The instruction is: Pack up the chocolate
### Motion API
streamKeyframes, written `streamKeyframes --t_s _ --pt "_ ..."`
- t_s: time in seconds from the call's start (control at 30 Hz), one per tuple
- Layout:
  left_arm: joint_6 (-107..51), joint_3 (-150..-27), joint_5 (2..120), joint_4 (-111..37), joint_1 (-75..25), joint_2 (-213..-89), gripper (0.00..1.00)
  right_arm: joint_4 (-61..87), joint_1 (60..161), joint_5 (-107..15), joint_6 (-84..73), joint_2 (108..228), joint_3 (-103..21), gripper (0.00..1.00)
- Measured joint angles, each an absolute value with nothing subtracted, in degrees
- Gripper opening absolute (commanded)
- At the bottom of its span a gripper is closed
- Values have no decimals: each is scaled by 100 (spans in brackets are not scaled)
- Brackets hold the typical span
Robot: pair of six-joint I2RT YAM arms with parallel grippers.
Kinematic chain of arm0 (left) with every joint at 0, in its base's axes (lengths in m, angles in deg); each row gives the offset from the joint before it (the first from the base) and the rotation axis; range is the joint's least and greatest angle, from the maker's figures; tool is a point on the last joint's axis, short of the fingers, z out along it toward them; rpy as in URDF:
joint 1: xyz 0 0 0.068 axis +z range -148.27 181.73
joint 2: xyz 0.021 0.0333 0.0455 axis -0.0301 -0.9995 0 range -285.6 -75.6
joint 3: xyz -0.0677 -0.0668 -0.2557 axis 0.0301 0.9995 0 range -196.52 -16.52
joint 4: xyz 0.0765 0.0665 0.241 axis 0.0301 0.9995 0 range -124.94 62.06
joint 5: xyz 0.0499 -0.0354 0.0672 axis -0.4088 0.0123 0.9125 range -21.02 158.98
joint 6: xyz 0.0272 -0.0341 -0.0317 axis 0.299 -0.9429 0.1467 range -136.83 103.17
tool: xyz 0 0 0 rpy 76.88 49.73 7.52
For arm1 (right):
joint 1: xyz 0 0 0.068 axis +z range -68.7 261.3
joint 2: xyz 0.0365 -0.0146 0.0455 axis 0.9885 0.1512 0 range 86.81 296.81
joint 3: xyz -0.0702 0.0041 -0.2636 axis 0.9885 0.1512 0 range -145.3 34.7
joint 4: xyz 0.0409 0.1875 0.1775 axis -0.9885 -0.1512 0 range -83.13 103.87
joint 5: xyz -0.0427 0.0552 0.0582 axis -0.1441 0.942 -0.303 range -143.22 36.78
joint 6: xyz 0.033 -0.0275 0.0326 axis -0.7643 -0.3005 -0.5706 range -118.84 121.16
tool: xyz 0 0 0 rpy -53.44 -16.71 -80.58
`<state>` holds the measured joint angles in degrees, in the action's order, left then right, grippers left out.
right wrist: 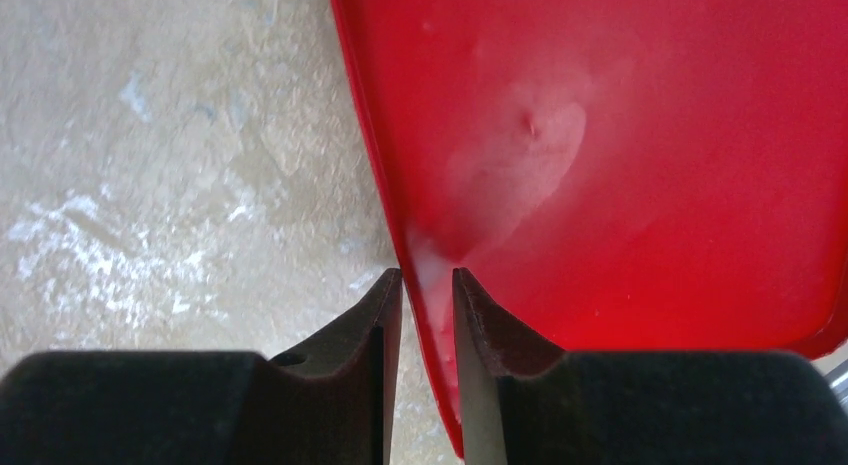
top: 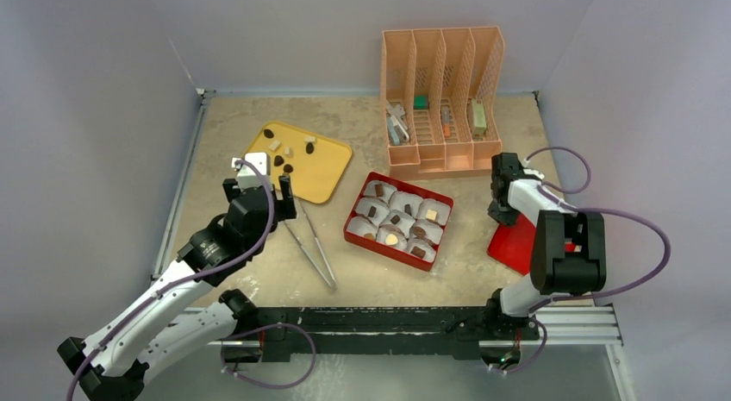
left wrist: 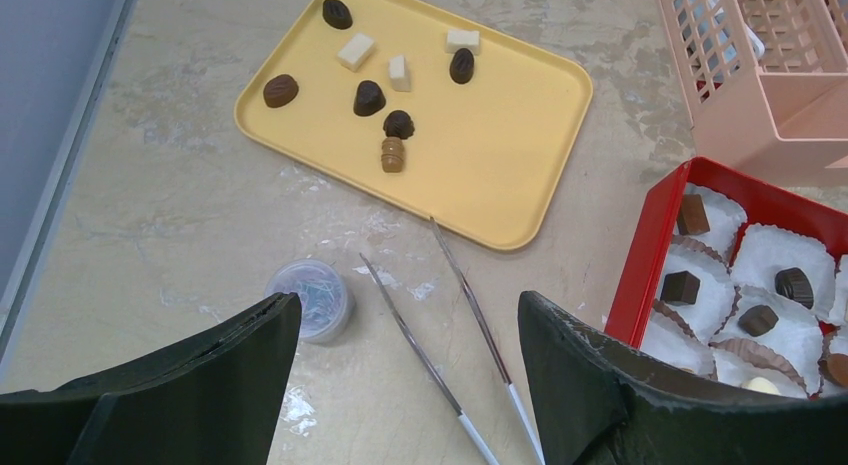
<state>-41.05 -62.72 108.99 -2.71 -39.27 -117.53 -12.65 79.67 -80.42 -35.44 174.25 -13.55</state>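
Clearly, about half of the chocolate (left wrist: 369, 98) lay loose on a smooth yellow plastic tray (left wrist: 480, 155) to the far left of the red box (left wrist: 650, 245): dark ovals, cream-white blocks and one ribbed tan barrel. More pieces sat inside the box in crinkled white paper cups (left wrist: 775, 247). Slim metal tweezers (left wrist: 467, 295) and a small round clear container (left wrist: 312, 297) rested on the mottled stone-look counter (left wrist: 180, 205) left of the box. The left gripper (left wrist: 408, 305) hung above them with its jaws spread wide. Right of the box, the right gripper (right wrist: 427, 280) straddled the edge of a glossy red lid (right wrist: 650, 185).
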Motion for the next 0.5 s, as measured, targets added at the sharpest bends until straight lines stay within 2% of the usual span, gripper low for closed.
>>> streamKeyframes --t_s 0.3,0.37,0.5 --pt "-4110 -6270 11021 -271 -3927 -11683 77 -1095 7712 -7789 -3395 17822 -1545 26" --pt "-4110 -6270 11015 -271 -3927 -11688 77 -1080 7712 -7765 -3371 17864 -1589 22" --pt "-4108 -6267 11000 -271 -3927 -11690 76 -975 7712 -7732 -3336 17932 -1639 6"
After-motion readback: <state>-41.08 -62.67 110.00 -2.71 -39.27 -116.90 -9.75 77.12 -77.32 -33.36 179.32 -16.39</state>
